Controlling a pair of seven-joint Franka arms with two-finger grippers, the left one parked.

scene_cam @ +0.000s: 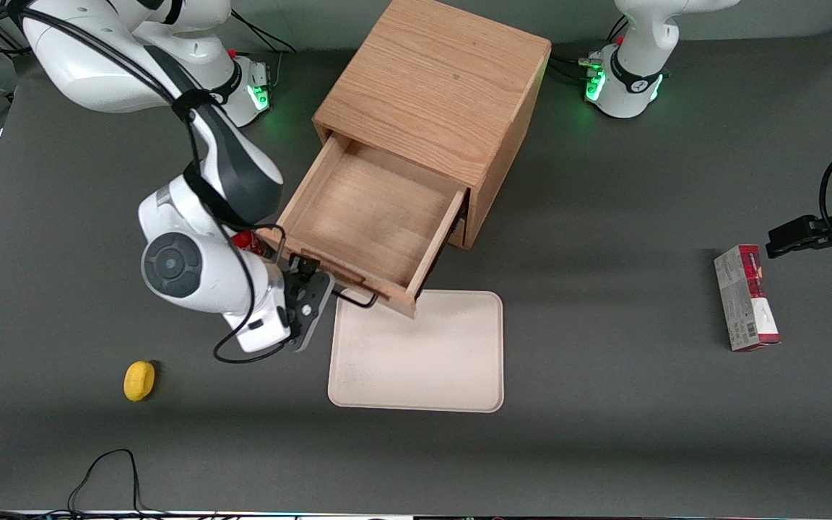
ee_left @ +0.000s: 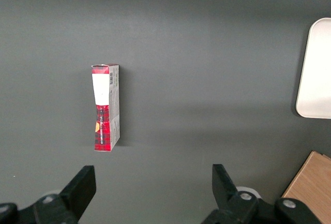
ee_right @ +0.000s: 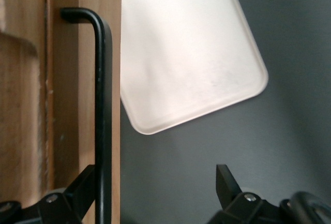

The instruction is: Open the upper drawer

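yellow object (scene_cam: 139,380): small and rounded, on the table toward the working arm's end, nearer the front camera than the gripper and well apart from it.
right arm (scene_cam: 196,263): wrist lowered to the drawer front, at the working arm's end of the handle.
gripper (scene_cam: 313,300): fingers spread wide and gripping nothing; in the right wrist view one finger (ee_right: 77,193) lies against the bar and the other stands clear over bare table.
handle (ee_right: 101,110): dark wire bar running along the drawer front; it sits at the inner face of one finger, not centred between the two.
upper drawer (scene_cam: 373,217): drawn far out of the cabinet, its wood-lined tray bare and fully exposed, its front edge overhanging the rim of the tray on the table.
key relation: the bar's long axis runs along the drawer face, crosswise to the drawer's travel, and the gripper is on the camera-ward side of that face, so any further pull goes straight away from the cabinet.
cabinet (scene_cam: 445,94): boxy oak, farther from the front camera than the drawer front.
cream tray (scene_cam: 423,354): flat on the table just beneath and in front of the drawer.
task progress: the drawer looks open enough; I judge little or nothing is left but to draw clear.
red box (scene_cam: 744,297): lying flat toward the parked arm's end, well apart.
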